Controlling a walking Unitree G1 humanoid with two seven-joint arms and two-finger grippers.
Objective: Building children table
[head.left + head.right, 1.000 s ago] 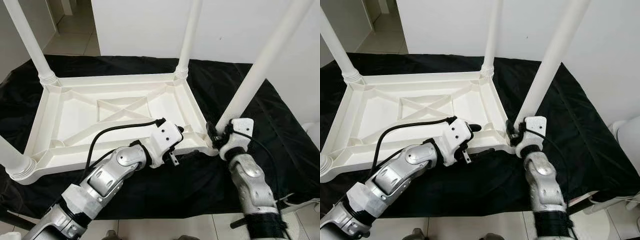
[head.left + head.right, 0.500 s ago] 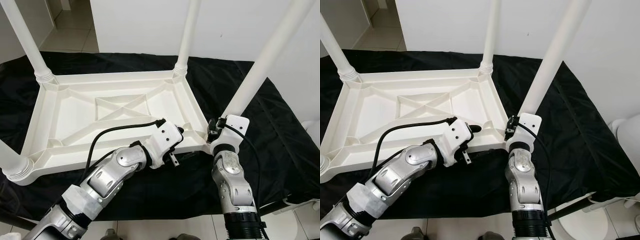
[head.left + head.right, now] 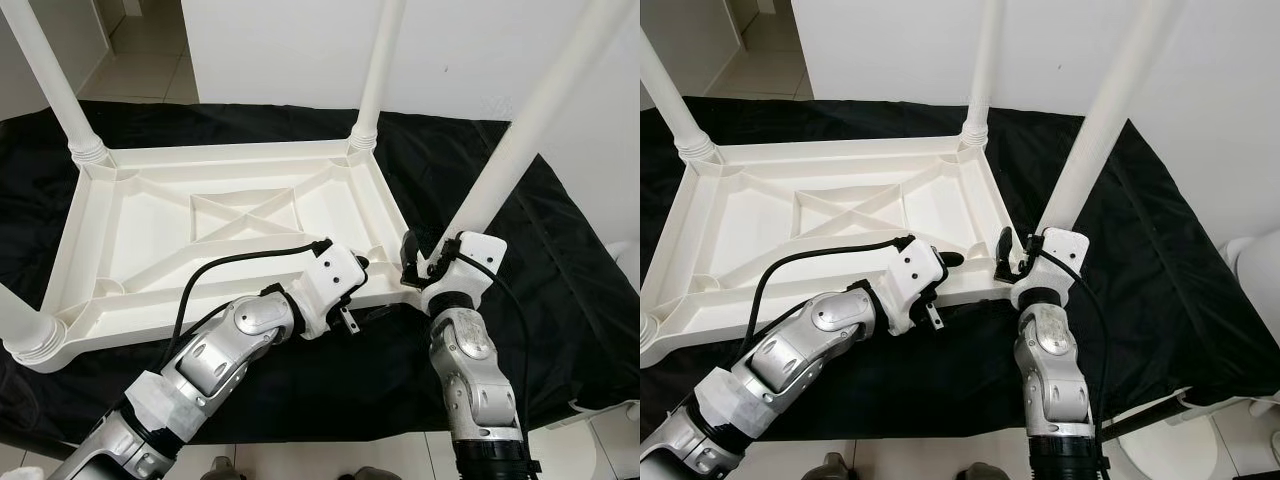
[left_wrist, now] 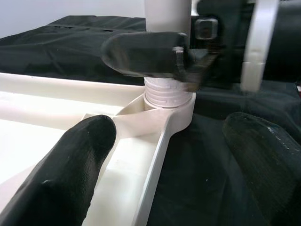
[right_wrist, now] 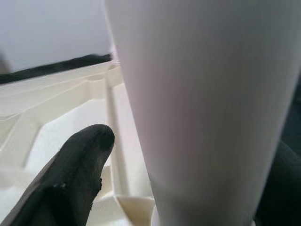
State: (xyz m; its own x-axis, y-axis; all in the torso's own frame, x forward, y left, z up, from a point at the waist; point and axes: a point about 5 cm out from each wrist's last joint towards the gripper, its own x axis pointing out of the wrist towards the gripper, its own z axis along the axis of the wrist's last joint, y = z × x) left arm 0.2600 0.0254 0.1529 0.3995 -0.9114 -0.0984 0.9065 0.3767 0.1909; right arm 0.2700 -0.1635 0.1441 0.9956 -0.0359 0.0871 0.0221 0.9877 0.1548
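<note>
Upturned white table top (image 3: pixel 150 250) lies on the black cloth (image 3: pixel 560 300), 4 legs fitted, pointing up. Far-left leg (image 3: pixel 50 75) and near-left leg (image 3: pixel 20 320) sit well away from both grippers; far-right leg (image 3: pixel 375 70) too.

Left gripper (image 4: pixel 164 155): fingers spread, holding nothing. They straddle the table's near rim, 1 finger (image 4: pixel 70 174) over the ribbed inside, the other outside over the cloth. The near-right corner socket (image 4: pixel 169 96) is straight ahead of the fingertips.

Right gripper (image 3: pixel 415 262): at the base of the near-right leg (image 3: pixel 520 140), just above the socket. Fingers sit either side of the leg; wrist view has 1 finger (image 5: pixel 70 179) beside it with a small gap, so looks slack, not clamped.

Step, as I read it: seating or twisting this last leg into its corner. Next move likely needs the right fingers to clamp the leg low and turn or press it home, with the left bracing the rim so the top doesn't slide.
</note>
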